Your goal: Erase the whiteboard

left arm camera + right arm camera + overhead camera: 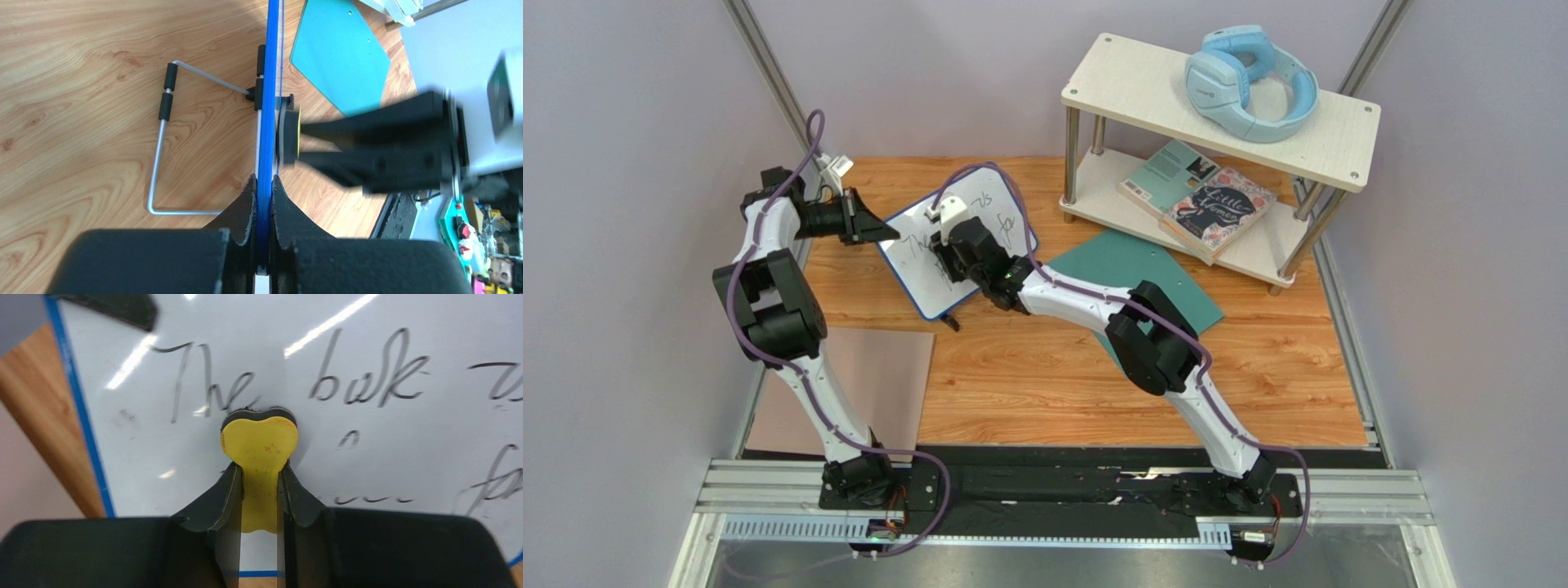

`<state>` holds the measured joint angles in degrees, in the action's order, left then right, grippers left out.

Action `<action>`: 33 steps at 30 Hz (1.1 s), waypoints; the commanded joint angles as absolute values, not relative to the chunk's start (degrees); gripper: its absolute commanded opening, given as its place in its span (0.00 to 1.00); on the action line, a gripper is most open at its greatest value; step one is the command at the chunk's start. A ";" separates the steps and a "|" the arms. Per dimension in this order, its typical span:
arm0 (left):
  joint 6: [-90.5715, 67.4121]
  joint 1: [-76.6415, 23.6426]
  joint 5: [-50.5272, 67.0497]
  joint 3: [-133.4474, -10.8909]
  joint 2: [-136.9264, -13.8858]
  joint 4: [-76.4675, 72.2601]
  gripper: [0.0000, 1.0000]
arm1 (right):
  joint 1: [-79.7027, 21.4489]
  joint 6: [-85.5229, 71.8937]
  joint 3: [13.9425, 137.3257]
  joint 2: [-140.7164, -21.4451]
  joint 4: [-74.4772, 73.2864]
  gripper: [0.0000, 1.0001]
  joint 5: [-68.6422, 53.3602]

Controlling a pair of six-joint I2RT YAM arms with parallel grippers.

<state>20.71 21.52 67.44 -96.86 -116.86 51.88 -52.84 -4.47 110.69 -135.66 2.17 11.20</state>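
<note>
Whiteboard (938, 255) stands tilted on its wire stand (161, 153) left of centre on the wooden table (1075, 380), between the two arms. The lower black handwriting is partly wiped away, but the top line is still there ("The b..k" is readable in the right wrist view; the rest runs out of frame), so I judge the erasing partly done.

Step in hand: wiping the writing below the top line.
- Pad must sit flat on the face, not on an edge. Light, even pressure only, as the board is propped, not fixed.
- Stroke along the line of writing, left to right, then drop to the next line.
- Risk: too hard a push could tip the board back on its stand or twist it in the other claw.

Right gripper (259, 473): jaws nearly together, pinching a yellow eraser (260, 441) by its narrow waist. The eraser's black felt side faces the board, at or very near the surface just under "The". Contact can't be confirmed.

Left gripper (263, 184): jaws pressed onto the board's blue rim (268, 92) at its left edge, bracing it.

Beyond: a teal sheet (1161, 276) lies just right of the board, and a brownish-pink mat (879, 380) lies near left.
</note>
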 commanded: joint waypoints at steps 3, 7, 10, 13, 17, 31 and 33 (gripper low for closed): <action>25.49 21.80 61.96 -100.81 -118.21 47.90 0.00 | -57.13 -4.22 113.11 -138.16 -2.11 0.00 7.55; 25.05 21.88 62.05 -101.25 -118.39 47.99 0.00 | -56.52 -5.53 113.12 -138.17 -1.67 0.00 16.85; 25.22 21.89 61.88 -101.34 -118.39 48.34 0.00 | -53.98 -7.64 112.68 -137.55 -0.62 0.00 21.88; 25.84 21.88 61.79 -101.51 -118.30 48.95 0.00 | -51.17 -8.00 113.55 -137.55 -0.44 0.00 25.30; 26.37 21.97 61.88 -101.43 -118.30 49.57 0.00 | -48.08 -9.04 114.26 -137.55 -1.84 0.00 31.28; 26.28 21.97 61.79 -102.13 -118.48 50.45 0.00 | -50.70 -7.55 105.11 -133.42 2.91 0.00 12.84; 26.28 22.06 61.79 -102.13 -118.30 50.54 0.00 | -51.94 -7.30 105.03 -133.33 1.93 0.00 10.29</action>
